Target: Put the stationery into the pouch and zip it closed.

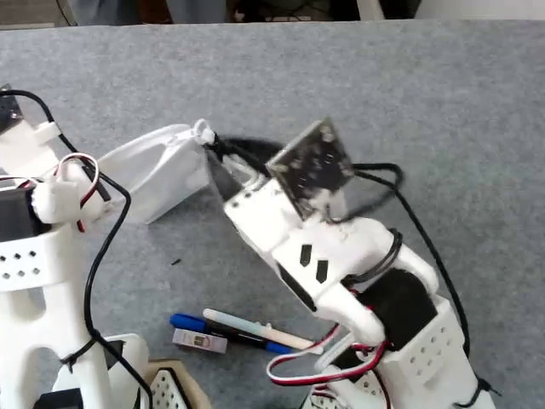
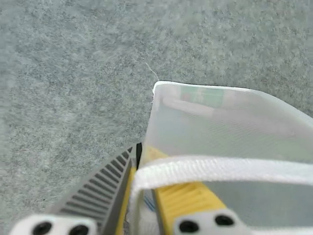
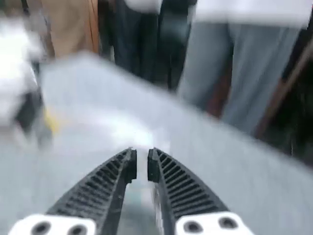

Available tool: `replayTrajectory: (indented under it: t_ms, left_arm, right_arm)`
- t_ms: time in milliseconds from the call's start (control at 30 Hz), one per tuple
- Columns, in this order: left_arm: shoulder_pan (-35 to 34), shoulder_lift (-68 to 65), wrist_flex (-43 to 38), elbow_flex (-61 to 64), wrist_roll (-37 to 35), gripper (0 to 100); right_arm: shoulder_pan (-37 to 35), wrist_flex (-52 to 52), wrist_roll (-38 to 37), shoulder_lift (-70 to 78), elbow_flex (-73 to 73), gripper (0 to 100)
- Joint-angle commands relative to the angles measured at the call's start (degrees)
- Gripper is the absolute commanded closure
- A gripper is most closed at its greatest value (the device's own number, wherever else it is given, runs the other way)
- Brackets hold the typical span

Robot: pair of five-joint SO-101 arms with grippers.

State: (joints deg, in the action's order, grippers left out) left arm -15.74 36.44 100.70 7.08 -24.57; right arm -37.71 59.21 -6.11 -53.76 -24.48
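On the surface [image 1: 443, 94], left of centre, lies the pouch [image 1: 157, 175]. The left gripper's [image 2: 142, 150] fingers pinch its rim. The right gripper's [image 3: 142, 159] fingers are almost pressed together near the pouch's end; can't tell if they hold anything. The pens [image 1: 247, 331] lie outside, well apart from the pouch.

Risk: a tug from the right arm could slip the rim free and collapse the mouth.

High cam sat off the arms, above the pouch [image 1: 157, 175], looking down over the table [image 1: 426, 85]. Left wrist cam sat tight on the pouch, facing down its edge. Right wrist cam faced near-level past the pouch toward the room. High and left wrist shared the pouch.
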Motion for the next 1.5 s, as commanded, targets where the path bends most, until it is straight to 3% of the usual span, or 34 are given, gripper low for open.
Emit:
replayTrajectory:
  t_ms: [0, 133, 300, 500, 700, 1067, 1467]
  left_arm:
    - [-2.2, -0.1, -0.8, -1.6, 0.3, 97]
    - [-3.0, -0.1, -0.7, -1.6, 0.3, 97]
    - [-3.0, 0.1, -0.7, -1.6, 0.3, 97]
    - [-3.0, 0.3, -0.8, -1.6, 0.3, 97]
    - [-3.0, 0.2, -0.8, -1.6, 0.3, 97]
    - [-3.0, 0.1, -0.8, -1.6, 0.3, 97]
    - [-3.0, 0.2, -0.8, -1.6, 0.3, 97]
  right_arm:
    - [1.5, 7.7, -0.3, 0.7, -5.0, 94.9]
    - [1.1, 8.2, -0.2, 6.5, -13.9, 94.9]
    - [-4.5, 8.3, -0.2, 17.7, -20.0, 94.9]
    - [-12.6, 8.3, -0.2, 27.6, -19.3, 94.6]
    - [-17.0, 11.6, -0.2, 34.2, -19.1, 84.5]
    - [-24.8, 10.5, -0.2, 39.7, -19.0, 84.1]
    - [-24.9, -1.3, -0.2, 51.1, -19.1, 84.2]
